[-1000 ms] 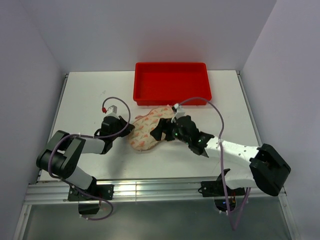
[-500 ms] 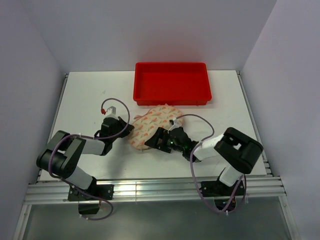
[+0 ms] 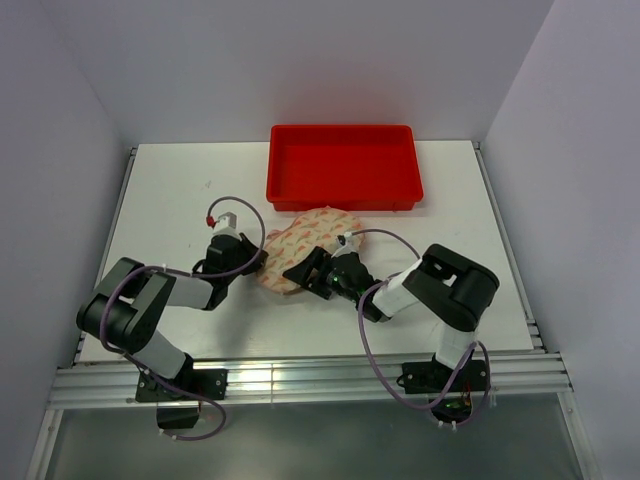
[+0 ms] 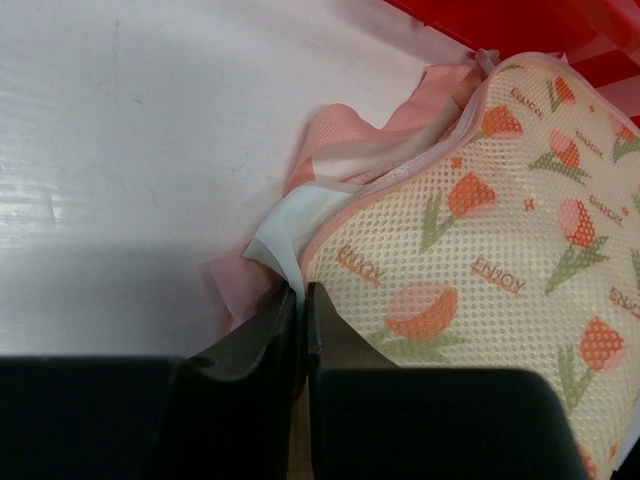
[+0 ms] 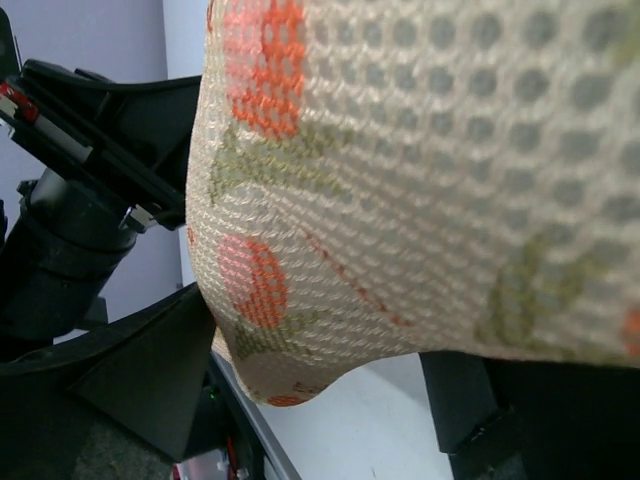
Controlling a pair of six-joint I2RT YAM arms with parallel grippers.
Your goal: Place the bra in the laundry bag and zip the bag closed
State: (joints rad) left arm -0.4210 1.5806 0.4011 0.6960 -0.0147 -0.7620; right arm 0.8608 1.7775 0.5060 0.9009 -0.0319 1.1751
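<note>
The laundry bag (image 3: pixel 303 243), cream mesh with pink-orange tulip prints, lies in the middle of the table. My left gripper (image 3: pixel 257 263) is shut on its left edge; in the left wrist view the jaws (image 4: pixel 302 292) pinch the pink-trimmed rim by a white label. Pink bra fabric (image 4: pixel 325 150) sticks out of the bag (image 4: pixel 500 250) at that rim. My right gripper (image 3: pixel 308 272) is at the bag's near edge, open. In the right wrist view its fingers (image 5: pixel 130 385) stand wide apart with the mesh bag (image 5: pixel 400 150) hanging between them.
A red plastic tray (image 3: pixel 343 190) stands just behind the bag at the table's far side. The left arm (image 5: pixel 70 210) shows close by in the right wrist view. Cables loop over both arms. White walls close in the table.
My right arm has folded in and its gripper has slid left along the bag's near edge, closer to the left gripper. The left gripper has kept its hold.
</note>
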